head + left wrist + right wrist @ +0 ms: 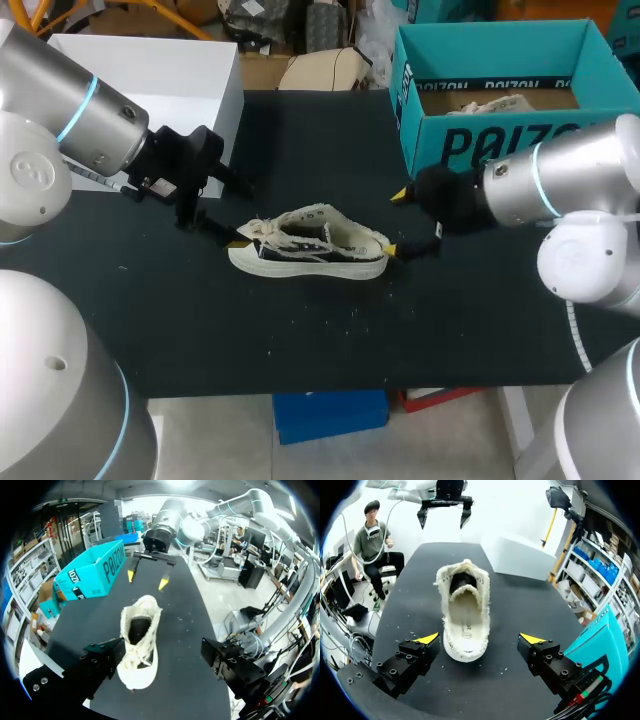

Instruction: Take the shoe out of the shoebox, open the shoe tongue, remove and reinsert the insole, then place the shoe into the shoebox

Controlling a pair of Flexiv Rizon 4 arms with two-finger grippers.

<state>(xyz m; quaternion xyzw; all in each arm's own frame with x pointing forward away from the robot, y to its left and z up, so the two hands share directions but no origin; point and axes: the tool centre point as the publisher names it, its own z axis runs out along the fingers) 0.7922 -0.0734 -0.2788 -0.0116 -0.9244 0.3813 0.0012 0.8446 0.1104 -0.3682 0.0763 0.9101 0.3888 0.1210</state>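
A cream canvas shoe (310,243) lies on its sole mid-table, toe toward my left arm. My left gripper (238,208) stands open just off the toe. My right gripper (394,222) stands open at the heel, one yellow tip on either side, touching nothing. From the left wrist, the shoe (140,645) lies ahead of and between the spread fingers of the left gripper (162,655), with the right gripper (147,579) beyond. From the right wrist, the shoe (465,612) gapes wide, its insole (464,622) showing inside, ahead of the right gripper (480,639).
The teal shoebox (480,145) stands open at the back right, with something pale inside (492,103). A white box (150,70) sits at the back left. Small crumbs dot the black tabletop (300,330) in front of the shoe.
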